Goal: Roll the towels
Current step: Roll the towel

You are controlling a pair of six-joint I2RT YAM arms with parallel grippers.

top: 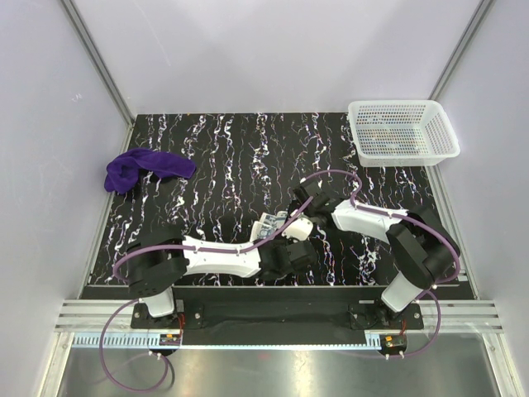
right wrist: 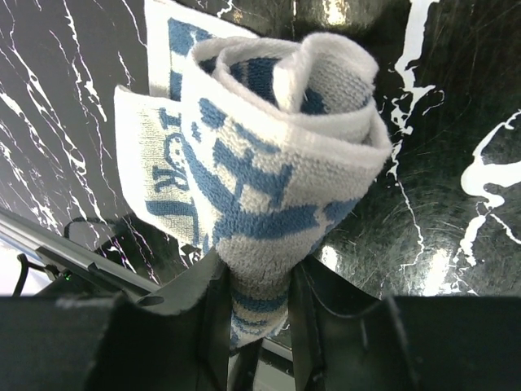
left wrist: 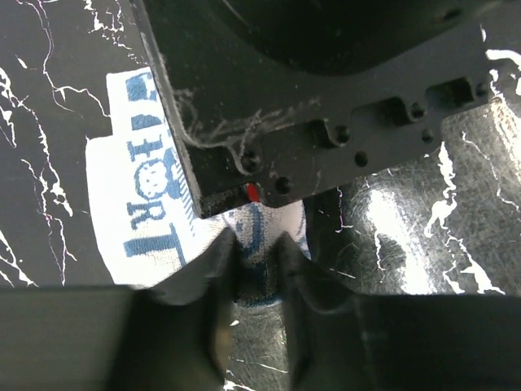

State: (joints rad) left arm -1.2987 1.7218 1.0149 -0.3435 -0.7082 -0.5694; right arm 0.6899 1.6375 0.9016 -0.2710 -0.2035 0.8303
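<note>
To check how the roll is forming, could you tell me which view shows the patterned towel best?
The right wrist view: the patterned towel fills it, its coiled end facing the camera. The left wrist view shows only a flat printed part; the top view, a small distant patch.

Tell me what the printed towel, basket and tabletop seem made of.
Printed towel: matte cotton-like terry, going by its fuzzy looped pile. Basket: white plastic, probably; stiff moulded mesh. Tabletop: glossy black marble-look sheet with white veins and glare; stone or laminate, cannot tell.
</note>
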